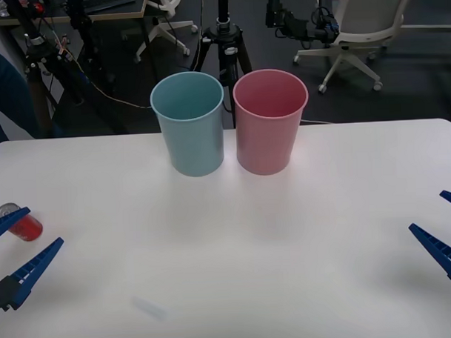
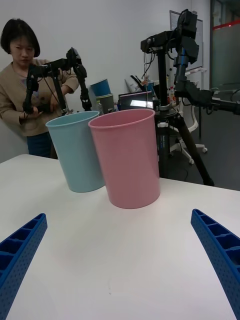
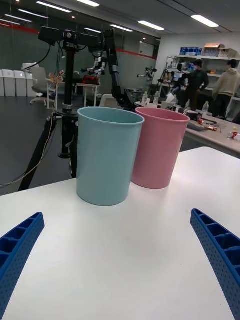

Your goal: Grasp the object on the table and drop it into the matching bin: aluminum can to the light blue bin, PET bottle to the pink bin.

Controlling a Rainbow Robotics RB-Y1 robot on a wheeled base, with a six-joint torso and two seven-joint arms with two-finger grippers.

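A small red can (image 1: pixel 21 223) with a silver top stands upright at the left edge of the white table (image 1: pixel 236 250). My left gripper (image 1: pixel 24 246) is open just in front of it, one blue finger crossing the can. The light blue bin (image 1: pixel 189 123) (image 2: pixel 76 151) (image 3: pixel 106 154) and the pink bin (image 1: pixel 270 121) (image 2: pixel 129 157) (image 3: pixel 159 146) stand side by side at the table's far middle. My right gripper (image 1: pixel 448 232) is open over the table's right edge, nothing between its fingers (image 2: pixel 217 250).
Beyond the table's far edge stand a black tripod (image 1: pixel 224 35), office chairs (image 1: pixel 361 23) and cabled stands. A broad bare stretch of tabletop lies between the two grippers and in front of the bins.
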